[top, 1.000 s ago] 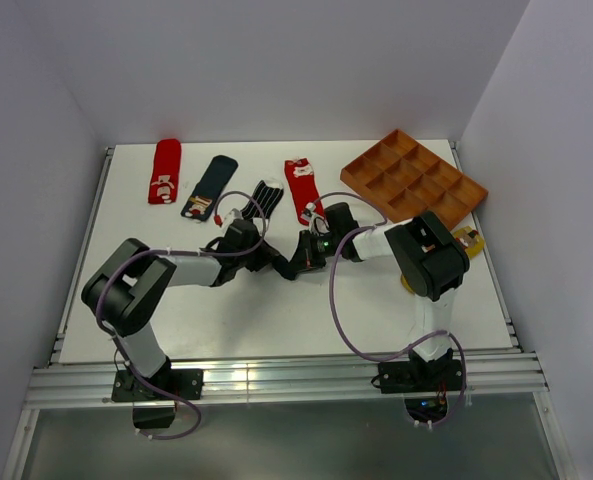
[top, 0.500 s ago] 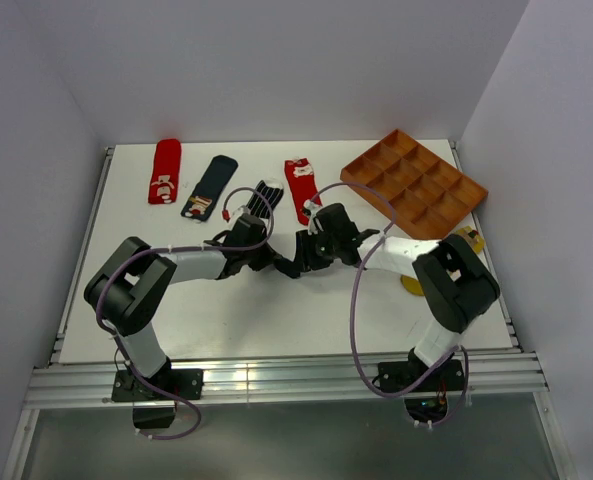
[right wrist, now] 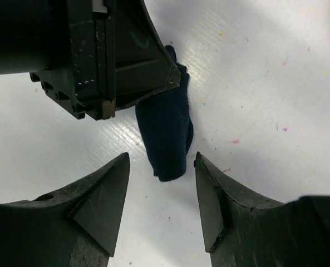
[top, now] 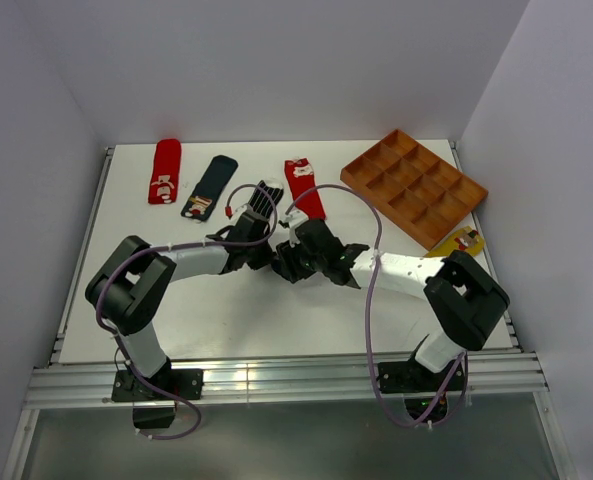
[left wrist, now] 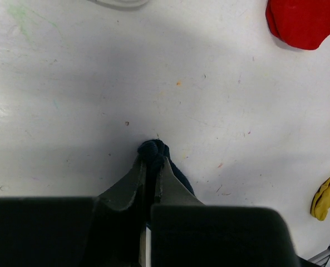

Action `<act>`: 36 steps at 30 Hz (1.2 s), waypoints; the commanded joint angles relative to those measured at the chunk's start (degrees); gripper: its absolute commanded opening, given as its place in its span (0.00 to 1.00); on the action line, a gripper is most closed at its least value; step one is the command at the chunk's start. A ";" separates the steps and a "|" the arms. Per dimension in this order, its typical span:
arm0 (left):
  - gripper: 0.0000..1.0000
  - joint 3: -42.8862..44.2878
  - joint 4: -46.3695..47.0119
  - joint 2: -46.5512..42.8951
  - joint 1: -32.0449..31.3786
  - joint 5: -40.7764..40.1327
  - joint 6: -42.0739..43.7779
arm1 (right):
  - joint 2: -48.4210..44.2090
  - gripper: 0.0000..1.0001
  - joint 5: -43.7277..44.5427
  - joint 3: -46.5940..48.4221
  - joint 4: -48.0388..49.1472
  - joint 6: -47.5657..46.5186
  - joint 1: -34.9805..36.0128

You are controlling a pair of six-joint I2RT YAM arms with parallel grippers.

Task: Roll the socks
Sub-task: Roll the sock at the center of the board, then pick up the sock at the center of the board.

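Here the small plain navy fabric sock [right wrist: 167, 133] lies near the middle of the white worktop [top: 176, 320], bunched into a short, thick strip between the two arms. The left pincer [left wrist: 154, 166] is pressed together on one end of it, the dark cloth puckering out just past the tips. The right pincer [right wrist: 162, 161] stands spread, one finger on each side of the sock's loose end and apart from the cloth, holding nothing.

The step in hand looks like forming the roll of this first sock. To do it well, the left grip should probably stay firm and low so the pinched end acts as an anchor. The right fingers would best come down squarely astride the loose end and take the full thickness of the cloth, not a single layer, which could slip and let the bundle spring open. Turning the cloth toward the anchored end while it rests on the worktop should make a tight roll.

The mustard yellow sock [top: 456, 243] lies well apart by the right arm, near the orange compartmented tray [top: 413, 187]. Two red socks with white marks [top: 164, 170], a navy sock with a patch [top: 208, 187] and a black-and-white striped sock [top: 266, 197] lie flat along the far side.
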 commanded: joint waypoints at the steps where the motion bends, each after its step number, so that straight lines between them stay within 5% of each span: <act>1: 0.00 1.45 -2.98 1.29 -0.47 -0.98 1.60 | 0.88 0.58 5.13 -0.87 4.51 -2.97 1.85; 31: 0.00 1.27 -2.01 1.38 -0.65 1.39 1.07 | 16.17 0.52 12.96 3.08 6.72 -3.50 5.64; 35: 0.00 0.84 -1.75 0.94 -0.74 1.57 0.64 | 17.58 0.35 13.66 4.05 4.87 -2.88 5.64; 36: 0.00 0.40 -1.66 0.68 -0.74 1.48 0.46 | 17.84 0.23 14.01 4.05 4.52 -2.45 5.55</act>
